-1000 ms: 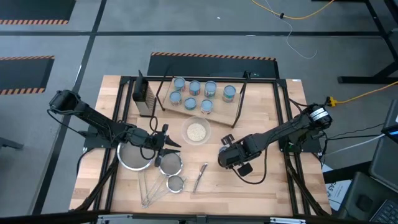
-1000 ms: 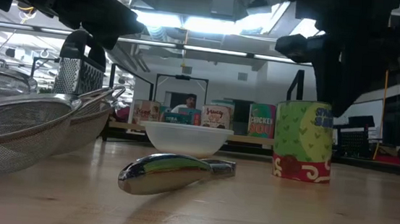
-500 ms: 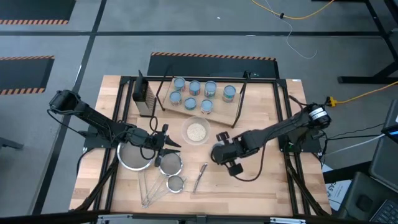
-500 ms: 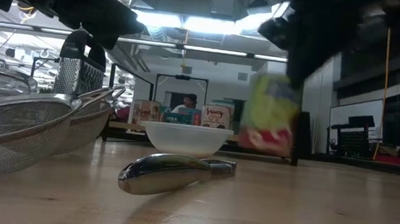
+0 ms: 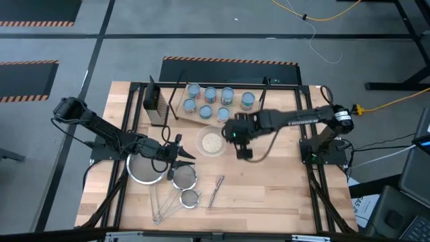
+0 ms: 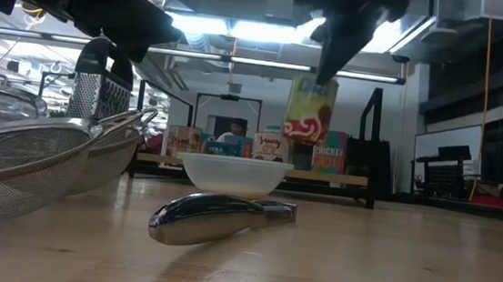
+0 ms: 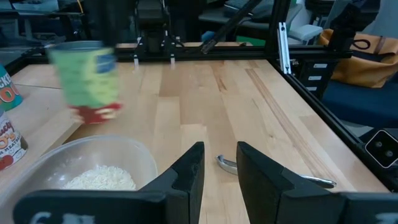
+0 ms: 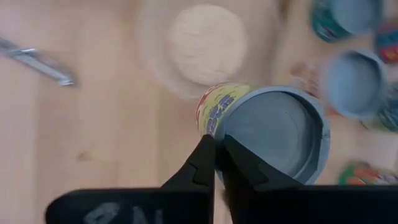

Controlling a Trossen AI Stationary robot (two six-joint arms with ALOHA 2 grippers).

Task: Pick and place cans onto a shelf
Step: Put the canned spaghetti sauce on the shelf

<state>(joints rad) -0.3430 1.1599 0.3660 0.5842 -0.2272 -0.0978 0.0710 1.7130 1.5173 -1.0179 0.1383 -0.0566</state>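
My right gripper [image 5: 235, 132] hangs above the table between the clear bowl of grains [image 5: 212, 142] and the shelf [image 5: 235, 109], shut on one can [image 6: 309, 110] with a green and yellow side and a pale blue top [image 8: 273, 134]. The left wrist view shows that can [image 7: 87, 78] in the air beyond the bowl. Several more cans [image 5: 210, 94] stand upright on the light-wood shelf. My left gripper [image 5: 180, 149] waits open above the steel strainers [image 5: 184, 177], nothing between its fingers [image 7: 189, 168]. My right gripper pinches the can's top rim [image 8: 214, 132] between its two fingers, one on the outer wall and one over the recessed blue top. The fingers come from above, pointing steeply down. The can hangs below them, tilted and clear of the table.
A box grater [image 5: 156, 104] stands at the shelf's left end. Three mesh strainers [image 5: 146, 168] lie near the table's left front, and a metal utensil [image 5: 216, 190] lies in front of the bowl. The shelf's black rod legs [image 5: 258, 115] rise at its right end.
My right gripper has lifted the can off the table, where it stood upright near the right front. It has carried the can up, toward the far edge and to the left, past the bowl toward the shelf. The can now hangs tilted.
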